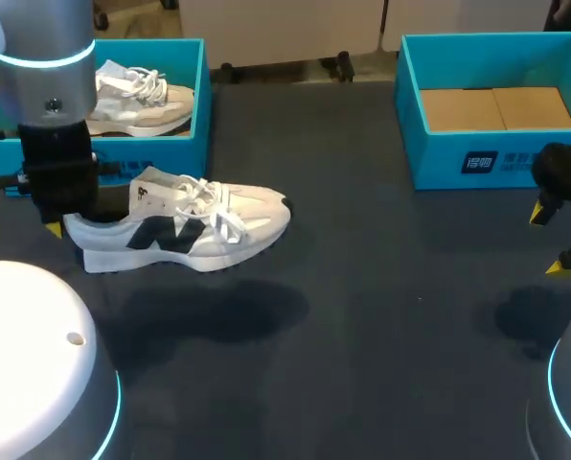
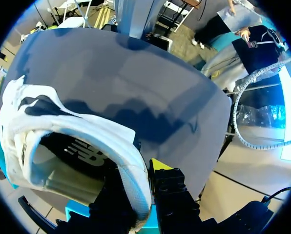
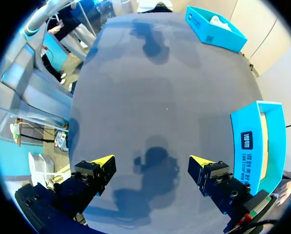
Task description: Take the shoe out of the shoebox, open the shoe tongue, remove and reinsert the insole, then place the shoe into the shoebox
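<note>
Soft, even light pours down from overhead onto the dark surface (image 1: pixel 362 335), with no glare coming off it. A broad, fuzzy-edged shadow spreads below the shoe (image 1: pixel 185 230) toward the near edge, and another soft one sits under the right hand (image 3: pixel 152 162). The white upper shows bright. A cyan ring glows on the left arm (image 1: pixel 44 77).

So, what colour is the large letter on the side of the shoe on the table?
The letter is black, on a white shoe; clearest in head view.

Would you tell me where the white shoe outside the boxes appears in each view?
Head view: white shoe left of centre, before the left shoebox.
Left wrist view: its heel in the jaws of the left gripper.
Right wrist view: not in it.
Shared landmark: the dark table.
</note>
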Controlling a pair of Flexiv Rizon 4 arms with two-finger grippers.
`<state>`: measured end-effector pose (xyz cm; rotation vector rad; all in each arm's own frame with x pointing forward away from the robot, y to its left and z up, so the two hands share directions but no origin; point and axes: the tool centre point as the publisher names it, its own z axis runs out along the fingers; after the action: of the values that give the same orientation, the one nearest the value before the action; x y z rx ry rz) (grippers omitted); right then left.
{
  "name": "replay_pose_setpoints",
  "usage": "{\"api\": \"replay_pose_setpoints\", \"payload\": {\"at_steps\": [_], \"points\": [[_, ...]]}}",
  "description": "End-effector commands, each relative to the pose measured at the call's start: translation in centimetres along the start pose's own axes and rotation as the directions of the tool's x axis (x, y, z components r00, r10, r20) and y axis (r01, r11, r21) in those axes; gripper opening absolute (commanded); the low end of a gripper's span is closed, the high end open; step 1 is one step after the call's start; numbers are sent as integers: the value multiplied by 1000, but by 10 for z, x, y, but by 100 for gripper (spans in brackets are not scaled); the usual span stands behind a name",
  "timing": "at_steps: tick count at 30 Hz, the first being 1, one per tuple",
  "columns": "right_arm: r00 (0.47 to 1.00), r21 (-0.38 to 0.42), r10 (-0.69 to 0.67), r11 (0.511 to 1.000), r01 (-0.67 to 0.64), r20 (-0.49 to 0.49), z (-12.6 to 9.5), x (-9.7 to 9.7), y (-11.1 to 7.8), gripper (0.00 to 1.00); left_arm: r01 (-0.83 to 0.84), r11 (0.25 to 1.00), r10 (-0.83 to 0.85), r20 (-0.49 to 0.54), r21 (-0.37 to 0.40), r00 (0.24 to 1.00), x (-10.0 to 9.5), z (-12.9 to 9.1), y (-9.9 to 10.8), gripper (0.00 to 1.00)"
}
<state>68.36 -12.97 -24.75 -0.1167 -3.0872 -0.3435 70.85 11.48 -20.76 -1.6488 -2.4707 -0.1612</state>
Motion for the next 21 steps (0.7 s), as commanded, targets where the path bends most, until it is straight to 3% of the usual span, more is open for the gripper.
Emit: {"api": "replay_pose_setpoints", "payload": {"at_steps": [1,4,11,15,21], "points": [[1000,3,0,1000,0,1,1,0,0,100,-2,1000,2,4,-3,1000,2,-1,0,0],[1000,3,0,1000,0,1,1,0,0,100,-2,1000,2,4,-3,1000,2,-1,0,0],[1000,3,0,1000,0,1,1,0,0,100,-76,997,77,-5,11,997,-39,31,-31,0],[1000,3,0,1000,0,1,1,0,0,100,-116,991,116,4,73,993,-58,39,-52,0],[1000,3,0,1000,0,1,1,0,0,100,-131,990,131,-1,59,991,-60,39,-57,0]]}}
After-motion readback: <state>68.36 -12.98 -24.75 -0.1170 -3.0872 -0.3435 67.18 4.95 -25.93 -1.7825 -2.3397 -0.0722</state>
